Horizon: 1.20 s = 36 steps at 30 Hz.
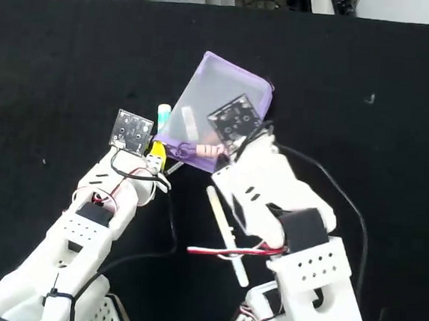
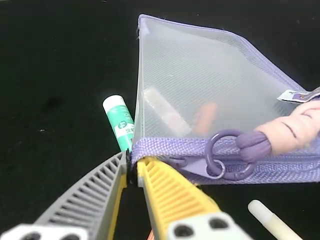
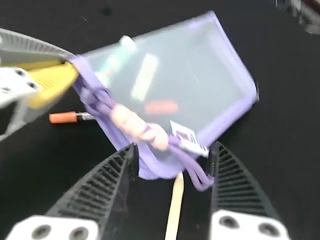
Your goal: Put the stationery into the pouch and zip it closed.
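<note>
Pouch [image 1: 221,101] of purple mesh lies mid-tabletop [image 1: 380,160]. The left hand [image 2: 131,164] is clamped on one corner of its zip edge, likely to anchor it, while the right hand [image 3: 172,150], spread wide, straddles the other end with the zip pull [image 2: 220,156] between them. The zip edge faces the arms and the long axis seems to run away from them, slanting right in the high view; a glue stick [image 2: 119,122] and white pen [image 1: 227,233] lie outside.
</note>
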Motion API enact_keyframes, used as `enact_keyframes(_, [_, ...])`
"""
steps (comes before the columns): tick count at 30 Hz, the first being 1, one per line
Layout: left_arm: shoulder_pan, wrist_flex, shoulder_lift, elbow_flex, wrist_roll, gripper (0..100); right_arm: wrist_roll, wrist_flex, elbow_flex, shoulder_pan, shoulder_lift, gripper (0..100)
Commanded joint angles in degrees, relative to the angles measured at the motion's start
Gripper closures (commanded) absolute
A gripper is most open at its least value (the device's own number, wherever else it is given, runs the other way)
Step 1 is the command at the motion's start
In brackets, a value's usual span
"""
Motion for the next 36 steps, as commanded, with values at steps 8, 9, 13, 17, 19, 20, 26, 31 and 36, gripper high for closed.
enact_keyframes(8, [-0.04, -0.97, -0.35, -2.95, 0.0, 97, 3.87, 0.0, -15.34, -4.75, 21.76, 77.2])
enact_keyframes(9, [-0.04, -0.97, -0.35, -2.95, 0.0, 97, 4.31, 0.09, -16.57, -5.1, 22.81, 77.2])
enact_keyframes(13, [-0.04, -0.97, -0.35, -2.95, 0.0, 97, 4.66, 1.93, -19.21, -5.19, 26.68, 77.2])
enact_keyframes(17, [-0.04, -0.97, -0.35, -2.95, 0.0, 97, 8.35, 2.29, -19.12, -5.27, 29.76, 77.2])
enact_keyframes(19, [-0.04, -0.97, -0.35, -2.95, 0.0, 97, 9.76, 4.13, -19.56, -5.27, 30.73, 77.2])
enact_keyframes(20, [-0.04, -0.97, -0.35, -2.95, 0.0, 97, 10.46, 4.75, -19.56, -5.36, 30.9, 77.2])
enact_keyframes(26, [-0.04, -0.97, -0.35, -2.95, 0.0, 97, 11.43, 4.31, -18.95, -5.19, 31.52, 77.3])
enact_keyframes(31, [-0.04, -0.97, -0.35, -2.95, 0.0, 97, 11.43, 0.35, -18.24, -5.1, 35.12, 77.3])
enact_keyframes(36, [-0.04, -0.97, -0.35, -2.95, 0.0, 97, 11.08, -0.35, -18.59, -5.19, 36.7, 77.5])
